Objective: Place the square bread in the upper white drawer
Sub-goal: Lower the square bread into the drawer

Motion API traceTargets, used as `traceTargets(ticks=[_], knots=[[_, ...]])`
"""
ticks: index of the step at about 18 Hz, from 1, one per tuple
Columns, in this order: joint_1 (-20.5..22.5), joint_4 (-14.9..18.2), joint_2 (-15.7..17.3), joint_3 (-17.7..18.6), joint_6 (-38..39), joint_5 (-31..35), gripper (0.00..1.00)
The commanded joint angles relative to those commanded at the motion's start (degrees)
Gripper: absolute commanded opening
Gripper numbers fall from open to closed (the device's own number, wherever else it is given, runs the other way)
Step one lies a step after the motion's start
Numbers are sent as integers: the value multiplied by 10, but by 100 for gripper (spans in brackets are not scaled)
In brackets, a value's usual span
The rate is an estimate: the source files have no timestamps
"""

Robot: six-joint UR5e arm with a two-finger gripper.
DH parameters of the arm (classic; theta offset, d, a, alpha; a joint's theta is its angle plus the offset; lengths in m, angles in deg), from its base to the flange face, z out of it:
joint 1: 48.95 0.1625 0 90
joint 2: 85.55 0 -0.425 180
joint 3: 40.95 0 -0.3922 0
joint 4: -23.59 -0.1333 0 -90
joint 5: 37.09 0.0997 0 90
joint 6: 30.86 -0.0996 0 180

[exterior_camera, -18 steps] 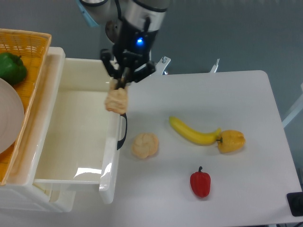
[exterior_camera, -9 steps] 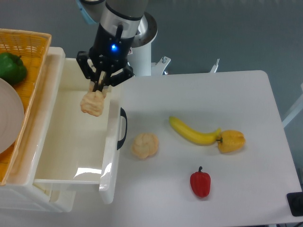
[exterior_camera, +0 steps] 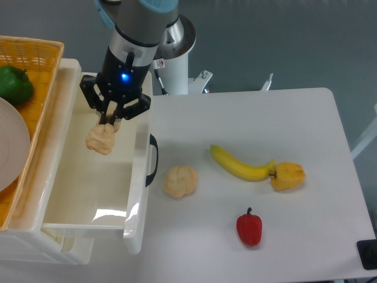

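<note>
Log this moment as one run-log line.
phase: carry | gripper: shut on square bread | position: above the open upper white drawer | bread: not yet released | round bun: on table

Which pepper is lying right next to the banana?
The yellow pepper, touching the banana's right end. The red pepper lies alone nearer the table's front edge, and the green pepper sits in the basket.

On the white table (exterior_camera: 283, 118) you see a pale bun (exterior_camera: 180, 181), a banana (exterior_camera: 238, 164) touching a yellow pepper (exterior_camera: 288, 175), and a red pepper (exterior_camera: 249, 229). The woven basket (exterior_camera: 35, 53) holds a green pepper (exterior_camera: 14, 83) and a plate (exterior_camera: 10, 150).
</note>
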Motion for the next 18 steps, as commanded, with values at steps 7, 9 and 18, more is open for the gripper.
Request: traceTargets(ticks=[7,9,18], knots=[[0,-8,-1,0,0,1,53],[0,-8,-1,0,0,0,54],[-12,-23,-15,1,-2,2,94]])
